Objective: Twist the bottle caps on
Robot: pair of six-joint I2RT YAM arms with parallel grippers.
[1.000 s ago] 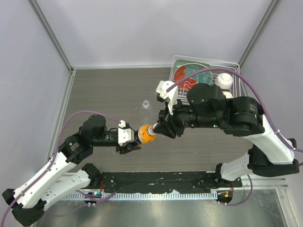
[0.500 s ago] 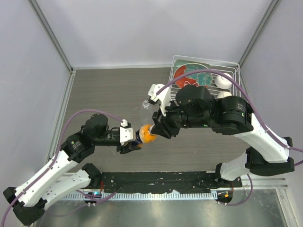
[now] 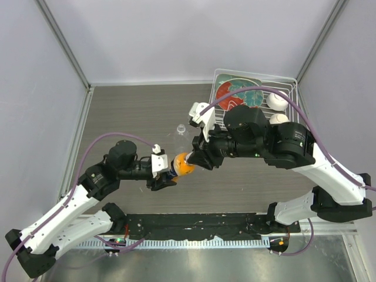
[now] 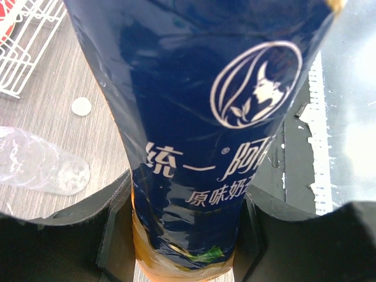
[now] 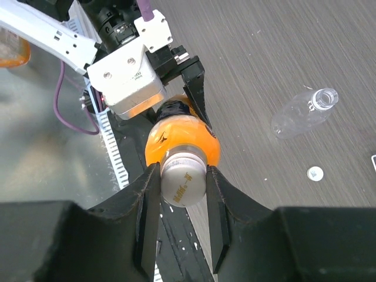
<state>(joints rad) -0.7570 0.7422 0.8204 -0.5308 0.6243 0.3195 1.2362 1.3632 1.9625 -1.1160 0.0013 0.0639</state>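
Orange bottle (image 3: 184, 167) hangs over grey table (image 3: 129, 117) — left jaws clamping body, right jaws cap (image 5: 183, 179).

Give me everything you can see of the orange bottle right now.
The orange bottle is small and looks like plastic. It is filled with orange liquid and wrapped in a dark blue label with a white cow's-head emblem and white Chinese characters. It is held between the two arms, tilted over, neck pointing toward the right arm. The left pincer clamps its labelled body. The right pincer is closed on the pale cap sitting on its neck. How far the cap is threaded cannot be seen.
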